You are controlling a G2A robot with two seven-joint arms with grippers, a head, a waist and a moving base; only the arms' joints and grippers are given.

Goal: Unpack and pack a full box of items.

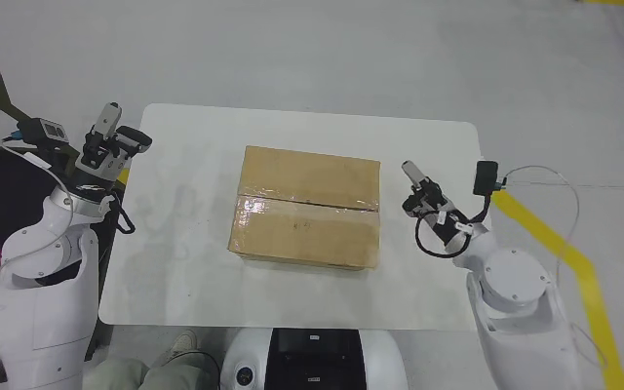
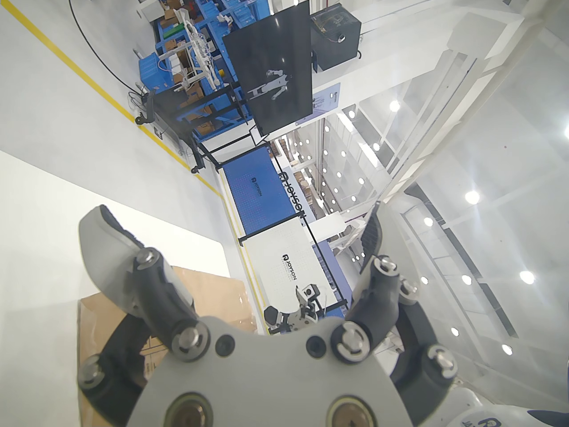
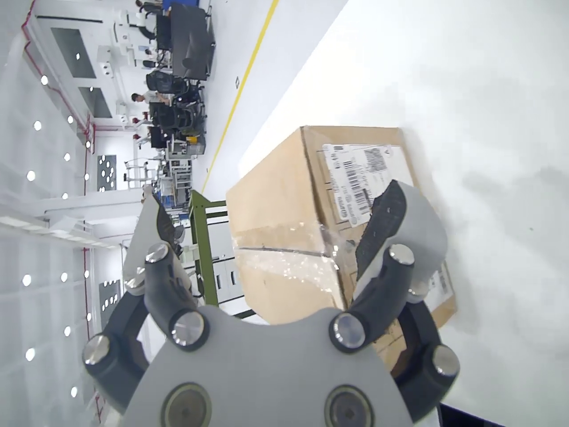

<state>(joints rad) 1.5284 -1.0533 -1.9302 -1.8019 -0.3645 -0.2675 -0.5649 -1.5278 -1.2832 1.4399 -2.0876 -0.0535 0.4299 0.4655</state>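
A brown cardboard box (image 1: 306,207) lies in the middle of the white table (image 1: 185,263), its flaps closed and sealed with clear tape along the seam. My left gripper (image 1: 123,129) is held above the table's far left corner, open and holding nothing (image 2: 240,233); it points up and across the box (image 2: 213,295). My right gripper (image 1: 415,175) sits just off the box's right side, open and holding nothing (image 3: 271,211). From there I see the taped seam and a white shipping label (image 3: 355,175) on the box's end face (image 3: 275,188).
Bare table top surrounds the box on every side. A yellow floor line (image 1: 546,234) runs past the table's right side. The right arm's gripper (image 2: 302,308) appears small beyond the box in the left wrist view.
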